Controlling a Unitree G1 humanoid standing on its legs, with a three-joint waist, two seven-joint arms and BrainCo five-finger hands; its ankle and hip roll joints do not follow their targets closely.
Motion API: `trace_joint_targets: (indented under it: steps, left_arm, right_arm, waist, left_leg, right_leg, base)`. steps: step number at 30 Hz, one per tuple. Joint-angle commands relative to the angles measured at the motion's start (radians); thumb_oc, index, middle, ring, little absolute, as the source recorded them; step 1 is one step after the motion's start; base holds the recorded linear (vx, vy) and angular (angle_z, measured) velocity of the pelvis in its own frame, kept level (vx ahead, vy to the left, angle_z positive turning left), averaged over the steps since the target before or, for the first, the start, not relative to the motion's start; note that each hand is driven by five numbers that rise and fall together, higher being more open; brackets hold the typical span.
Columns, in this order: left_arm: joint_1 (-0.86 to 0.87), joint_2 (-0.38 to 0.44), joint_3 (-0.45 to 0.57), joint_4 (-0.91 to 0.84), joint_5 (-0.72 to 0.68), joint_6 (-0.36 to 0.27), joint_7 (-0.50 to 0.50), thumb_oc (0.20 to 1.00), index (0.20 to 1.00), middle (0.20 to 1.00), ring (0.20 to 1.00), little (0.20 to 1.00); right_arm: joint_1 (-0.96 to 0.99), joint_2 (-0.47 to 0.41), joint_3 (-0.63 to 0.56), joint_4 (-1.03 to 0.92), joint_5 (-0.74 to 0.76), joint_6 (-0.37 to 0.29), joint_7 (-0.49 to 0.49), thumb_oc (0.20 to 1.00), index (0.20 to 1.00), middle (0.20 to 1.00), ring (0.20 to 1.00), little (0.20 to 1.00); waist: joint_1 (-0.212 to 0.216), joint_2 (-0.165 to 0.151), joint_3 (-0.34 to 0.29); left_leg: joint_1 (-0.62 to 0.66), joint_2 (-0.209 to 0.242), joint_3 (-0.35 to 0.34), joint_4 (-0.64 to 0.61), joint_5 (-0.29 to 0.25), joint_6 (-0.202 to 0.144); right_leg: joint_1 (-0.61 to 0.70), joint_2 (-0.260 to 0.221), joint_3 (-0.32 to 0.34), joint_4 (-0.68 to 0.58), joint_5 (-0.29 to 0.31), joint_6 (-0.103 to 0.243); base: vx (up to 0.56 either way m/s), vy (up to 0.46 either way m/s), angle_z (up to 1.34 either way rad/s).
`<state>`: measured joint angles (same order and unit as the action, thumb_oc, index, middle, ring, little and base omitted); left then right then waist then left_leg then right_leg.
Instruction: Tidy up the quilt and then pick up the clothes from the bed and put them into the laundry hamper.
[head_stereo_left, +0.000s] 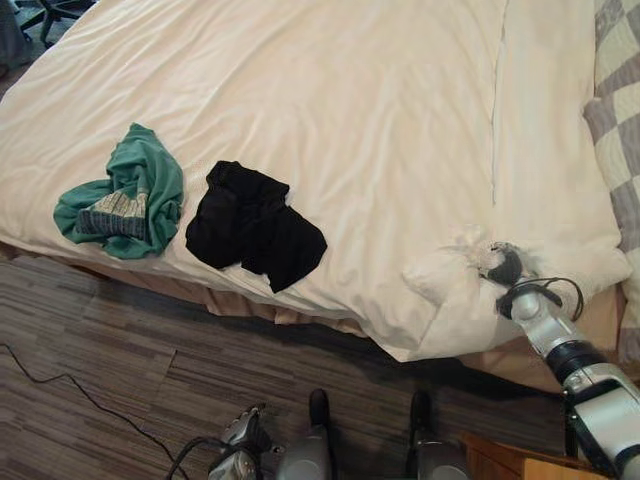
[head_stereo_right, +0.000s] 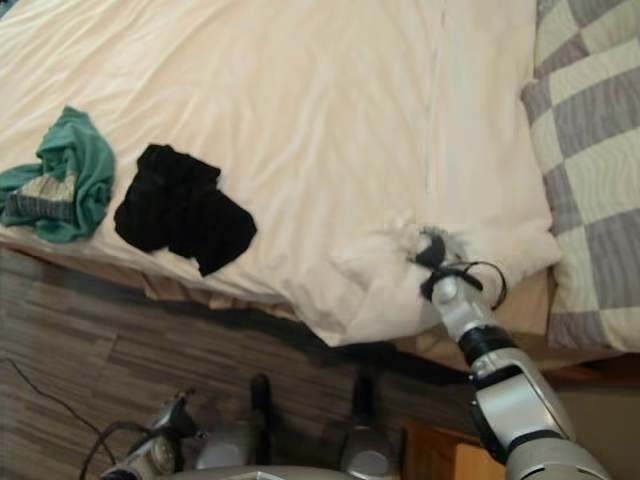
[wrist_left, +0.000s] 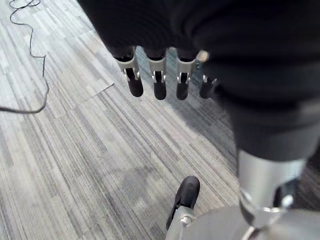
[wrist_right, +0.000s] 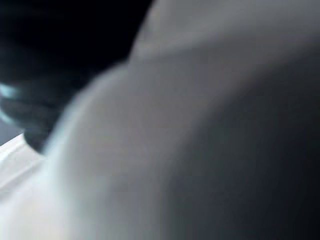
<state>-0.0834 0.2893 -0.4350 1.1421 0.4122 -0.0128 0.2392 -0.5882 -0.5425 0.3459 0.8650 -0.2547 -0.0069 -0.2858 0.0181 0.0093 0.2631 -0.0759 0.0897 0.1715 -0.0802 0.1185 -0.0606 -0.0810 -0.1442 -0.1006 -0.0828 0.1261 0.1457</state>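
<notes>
The soft, light quilt covers the bed, its bunched near corner seemingly gripped by the right robot hand, fingers buried so I cannot tell, while the left robot hand hangs relaxed over the floor.

Soft even light, blurred right wrist view

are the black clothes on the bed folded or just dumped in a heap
Dumped in a heap. The black clothes lie crumpled and uneven on the quilt near the bed's edge, beside the green garment, also bunched up.
</notes>
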Motion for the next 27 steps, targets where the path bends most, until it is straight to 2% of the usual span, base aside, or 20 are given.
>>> trace_joint_targets:
  steps: [1, 4, 5, 6, 7, 12, 16, 19, 21, 22, 25, 26, 27]
  left_arm:
    - [-0.053, 0.027, -0.01, 0.058, 0.023, 0.003, 0.012, 1.0, 1.0, 1.0, 1.0, 1.0]
    - [-0.045, 0.018, 0.008, 0.06, 0.045, 0.014, 0.003, 1.0, 1.0, 1.0, 1.0, 1.0]
    - [-0.041, 0.012, 0.021, 0.062, 0.055, 0.02, 0.005, 1.0, 1.0, 1.0, 1.0, 1.0]
    - [-0.037, 0.006, 0.028, 0.06, 0.055, 0.02, 0.003, 1.0, 1.0, 1.0, 1.0, 1.0]
    - [-0.035, 0.004, 0.031, 0.06, 0.06, 0.022, -0.001, 1.0, 1.0, 1.0, 1.0, 1.0]
    - [-0.019, -0.003, 0.078, 0.062, 0.051, 0.031, -0.006, 1.0, 1.0, 1.0, 1.0, 1.0]
    - [0.002, -0.028, 0.059, 0.054, 0.071, 0.034, 0.001, 1.0, 1.0, 1.0, 1.0, 1.0]
    - [0.006, -0.041, 0.044, 0.05, 0.104, 0.036, 0.007, 1.0, 1.0, 1.0, 1.0, 1.0]
    - [0.003, -0.051, 0.048, 0.056, 0.099, 0.037, 0.012, 1.0, 1.0, 1.0, 1.0, 1.0]
    - [-0.003, -0.053, 0.049, 0.058, 0.097, 0.037, 0.014, 1.0, 1.0, 1.0, 1.0, 1.0]
    - [-0.009, -0.055, 0.05, 0.051, 0.093, 0.034, 0.014, 1.0, 1.0, 1.0, 1.0, 1.0]
    - [-0.014, -0.049, 0.037, 0.037, 0.1, 0.024, 0.004, 1.0, 1.0, 1.0, 1.0, 1.0]
    - [-0.015, -0.049, 0.041, 0.036, 0.1, 0.024, 0.004, 1.0, 1.0, 1.0, 1.0, 1.0]
  right_arm:
    - [0.077, -0.001, -0.014, 0.052, 0.07, 0.036, 0.03, 0.2, 0.2, 0.2, 0.2, 0.2]
    - [0.249, -0.027, -0.125, -0.041, 0.086, 0.033, 0.02, 0.2, 0.2, 0.2, 0.2, 0.2]
    - [0.376, -0.029, -0.226, -0.143, 0.131, 0.018, 0.001, 0.2, 0.2, 0.2, 0.2, 0.2]
    - [0.434, -0.016, -0.254, -0.179, 0.152, 0.011, 0.009, 0.325, 0.325, 0.325, 0.325, 0.325]
    - [0.488, -0.009, -0.284, -0.205, 0.165, 0.007, 0.013, 1.0, 1.0, 1.0, 1.0, 1.0]
    - [0.65, 0.05, -0.425, -0.171, 0.197, 0.024, -0.043, 1.0, 1.0, 1.0, 1.0, 1.0]
    - [0.726, 0.063, -0.623, -0.235, 0.272, 0.024, -0.202, 1.0, 1.0, 1.0, 1.0, 1.0]
    - [0.75, 0.048, -0.733, -0.34, 0.236, 0.012, -0.322, 1.0, 1.0, 1.0, 1.0, 1.0]
    - [0.734, 0.029, -0.768, -0.439, 0.194, 0.007, -0.368, 1.0, 1.0, 1.0, 1.0, 1.0]
    - [0.711, 0.015, -0.767, -0.485, 0.175, 0.001, -0.381, 0.2, 0.2, 0.2, 0.2, 0.2]
    - [0.679, -0.01, -0.75, -0.583, 0.114, -0.006, -0.364, 0.2, 0.2, 0.2, 0.2, 0.2]
    - [0.623, -0.06, -0.697, -0.622, 0.028, 0.005, -0.346, 0.2, 0.2, 0.2, 0.2, 0.2]
    - [0.618, -0.061, -0.695, -0.621, 0.027, 0.006, -0.347, 0.2, 0.2, 0.2, 0.2, 0.2]
  waist:
    - [-0.013, -0.044, 0.013]
    - [-0.042, -0.045, -0.007]
    - [-0.068, -0.046, -0.021]
    - [-0.076, -0.048, -0.029]
    - [-0.085, -0.05, -0.037]
    - [-0.129, -0.061, -0.062]
    - [-0.16, -0.056, -0.068]
    - [-0.175, -0.053, -0.076]
    - [-0.173, -0.051, -0.078]
    - [-0.17, -0.051, -0.078]
    - [-0.162, -0.051, -0.077]
    - [-0.147, -0.05, -0.078]
    - [-0.149, -0.05, -0.077]
  left_leg:
    - [0.013, 0.003, 0.019, 0.105, -0.168, -0.009]
    - [0.044, 0.004, 0.027, 0.078, -0.162, -0.011]
    - [0.066, 0.005, 0.037, 0.045, -0.15, -0.014]
    - [0.075, 0.006, 0.04, 0.03, -0.144, -0.015]
    - [0.086, 0.006, 0.041, 0.012, -0.139, -0.015]
    - [0.114, 0.014, 0.062, -0.007, -0.142, -0.017]
    - [0.136, 0.016, 0.078, -0.007, -0.156, -0.012]
    - [0.144, 0.015, 0.082, -0.007, -0.165, -0.009]
    - [0.153, 0.014, 0.084, -0.007, -0.175, -0.008]
    - [0.156, 0.015, 0.084, -0.007, -0.175, -0.008]
    - [0.155, 0.017, 0.083, -0.007, -0.169, -0.008]
    - [0.16, 0.018, 0.078, -0.007, -0.173, -0.009]
    - [0.156, 0.019, 0.078, -0.007, -0.167, -0.009]
  right_leg:
    - [-0.02, -0.01, 0.05, 0.136, -0.201, 0.005]
    - [0.001, -0.008, 0.048, 0.127, -0.201, 0.007]
    - [0.014, -0.007, 0.048, 0.116, -0.195, 0.011]
    - [0.018, -0.006, 0.047, 0.11, -0.192, 0.012]
    - [0.023, -0.005, 0.048, 0.103, -0.188, 0.014]
    - [0.042, -0.002, 0.065, 0.075, -0.171, 0.024]
    - [0.049, 0.001, 0.089, 0.077, -0.172, 0.028]
    - [0.05, 0.002, 0.1, 0.077, -0.174, 0.029]
    - [0.054, 0.002, 0.104, 0.078, -0.179, 0.03]
    - [0.055, 0.003, 0.107, 0.078, -0.18, 0.029]
    - [0.051, 0.004, 0.11, 0.077, -0.177, 0.024]
    - [0.057, 0.004, 0.107, 0.078, -0.184, 0.022]
    - [0.053, 0.005, 0.108, 0.078, -0.178, 0.02]
  base:
    - [0.0, 0.0, 0.0]
    - [0.0, 0.0, 0.0]
    - [-0.02, 0.023, 0.03]
    - [0.0, 0.0, 0.0]
    - [0.0, 0.0, 0.0]
    - [-0.01, 0.018, -0.16]
    - [0.01, 0.062, -0.27]
    - [-0.01, 0.046, -0.21]
    - [0.01, 0.023, -0.14]
    - [-0.01, -0.003, -0.1]
    - [-0.01, -0.023, -0.1]
    - [-0.02, -0.037, 0.04]
    - [0.02, -0.039, 0.04]
